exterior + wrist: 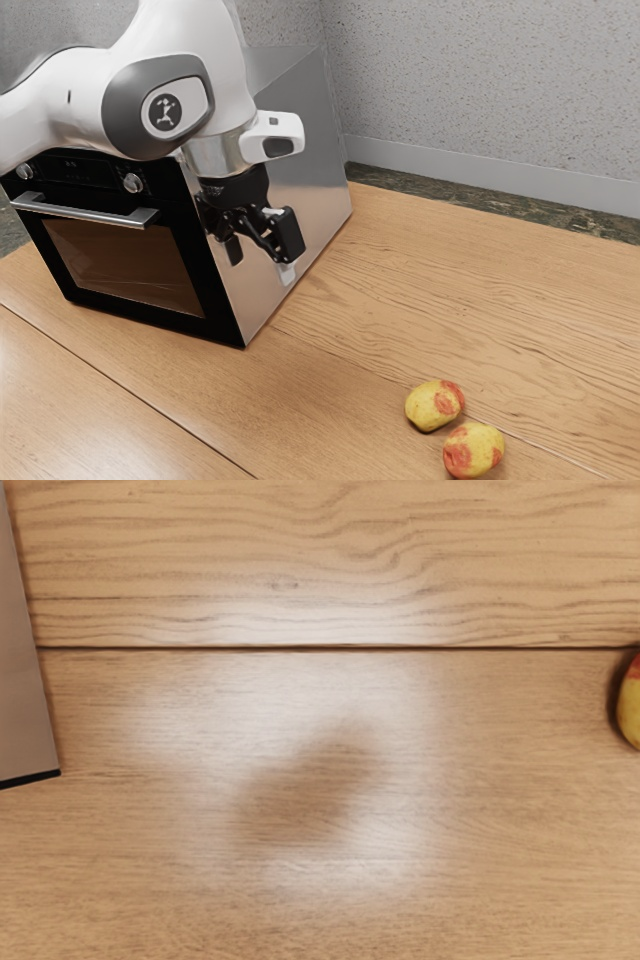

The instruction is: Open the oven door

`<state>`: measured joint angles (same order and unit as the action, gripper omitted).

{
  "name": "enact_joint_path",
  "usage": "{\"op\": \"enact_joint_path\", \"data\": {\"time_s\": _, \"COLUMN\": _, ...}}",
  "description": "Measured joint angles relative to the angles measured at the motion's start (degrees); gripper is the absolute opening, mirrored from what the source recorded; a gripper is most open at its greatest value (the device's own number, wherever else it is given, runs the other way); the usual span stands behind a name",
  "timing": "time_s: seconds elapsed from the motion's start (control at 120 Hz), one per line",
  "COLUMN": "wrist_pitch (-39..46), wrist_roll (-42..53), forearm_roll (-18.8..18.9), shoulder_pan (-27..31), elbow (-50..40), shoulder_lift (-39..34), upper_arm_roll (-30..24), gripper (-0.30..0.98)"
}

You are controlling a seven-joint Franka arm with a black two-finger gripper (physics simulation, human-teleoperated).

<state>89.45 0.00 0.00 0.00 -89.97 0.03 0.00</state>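
In the exterior view my gripper (261,260) points down in front of the oven's shiny side wall, with its two fingers apart and nothing between them. The oven (275,150) stands at that view's left. Its black door (125,265), with a brown window, is closed flush with the front. A silver bar handle (85,211) runs along the door's upper part, separate from my gripper and on the exterior view's left of it. The wrist view has the oven's side (22,680) at one edge, beside bare wood.
Two yellow-red fruits, one (435,405) a little behind the other (473,450), lie on the wooden table (480,290). Part of a fruit (630,702) appears in the wrist view. Two knobs sit above the handle. A speckled wall stands behind.
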Motion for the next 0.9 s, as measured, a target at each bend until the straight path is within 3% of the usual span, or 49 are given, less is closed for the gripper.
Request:
{"op": "enact_joint_path", "data": {"time_s": 0.042, "wrist_pitch": -2.5, "wrist_roll": 0.3, "forearm_roll": 0.3, "shoulder_pan": 2.8, "elbow": 14.2, "shoulder_lift": 6.8, "upper_arm_roll": -3.0, "gripper": 0.68}}
{"op": "enact_joint_path", "data": {"time_s": 0.108, "wrist_pitch": -5.6, "wrist_roll": 0.7, "forearm_roll": 0.7, "shoulder_pan": 5.9, "elbow": 22.9, "shoulder_lift": 11.0, "upper_arm_roll": -4.8, "gripper": 0.68}}
{"op": "enact_joint_path", "data": {"time_s": 0.375, "wrist_pitch": -11.5, "wrist_roll": 2.0, "forearm_roll": 0.9, "shoulder_pan": 7.6, "elbow": 26.7, "shoulder_lift": 12.8, "upper_arm_roll": -5.5, "gripper": 0.69}}
{"op": "enact_joint_path", "data": {"time_s": 0.467, "wrist_pitch": -12.8, "wrist_roll": 2.3, "forearm_roll": 0.7, "shoulder_pan": 7.7, "elbow": 30.4, "shoulder_lift": 9.6, "upper_arm_roll": -5.5, "gripper": 0.69}}
{"op": "enact_joint_path", "data": {"time_s": 0.55, "wrist_pitch": -15.3, "wrist_roll": 2.5, "forearm_roll": 0.2, "shoulder_pan": 8.0, "elbow": 31.6, "shoulder_lift": -2.3, "upper_arm_roll": -5.5, "gripper": 0.69}}
{"op": "enact_joint_path", "data": {"time_s": 0.633, "wrist_pitch": -15.7, "wrist_roll": 3.2, "forearm_roll": 0.3, "shoulder_pan": 7.9, "elbow": 10.8, "shoulder_lift": -32.3, "upper_arm_roll": -5.3, "gripper": 0.69}}
{"op": "enact_joint_path", "data": {"time_s": 0.675, "wrist_pitch": -14.9, "wrist_roll": 5.6, "forearm_roll": 0.8, "shoulder_pan": 7.6, "elbow": 3.1, "shoulder_lift": -42.6, "upper_arm_roll": -3.1, "gripper": 0.69}}
{"op": "enact_joint_path", "data": {"time_s": 0.733, "wrist_pitch": -12.4, "wrist_roll": 11.1, "forearm_roll": 1.8, "shoulder_pan": 7.5, "elbow": -4.2, "shoulder_lift": -50.3, "upper_arm_roll": 1.7, "gripper": 0.69}}
{"op": "enact_joint_path", "data": {"time_s": 0.783, "wrist_pitch": -9.2, "wrist_roll": 16.6, "forearm_roll": 2.6, "shoulder_pan": 7.4, "elbow": -10.7, "shoulder_lift": -55.8, "upper_arm_roll": 10.0, "gripper": 0.69}}
{"op": "enact_joint_path", "data": {"time_s": 0.833, "wrist_pitch": -5.7, "wrist_roll": 22.5, "forearm_roll": 3.0, "shoulder_pan": 7.2, "elbow": -13.7, "shoulder_lift": -58.3, "upper_arm_roll": 16.1, "gripper": 0.68}}
{"op": "enact_joint_path", "data": {"time_s": 0.9, "wrist_pitch": -1.9, "wrist_roll": 31.4, "forearm_roll": 2.9, "shoulder_pan": 1.3, "elbow": -14.7, "shoulder_lift": -59.2, "upper_arm_roll": 21.5, "gripper": 0.68}}
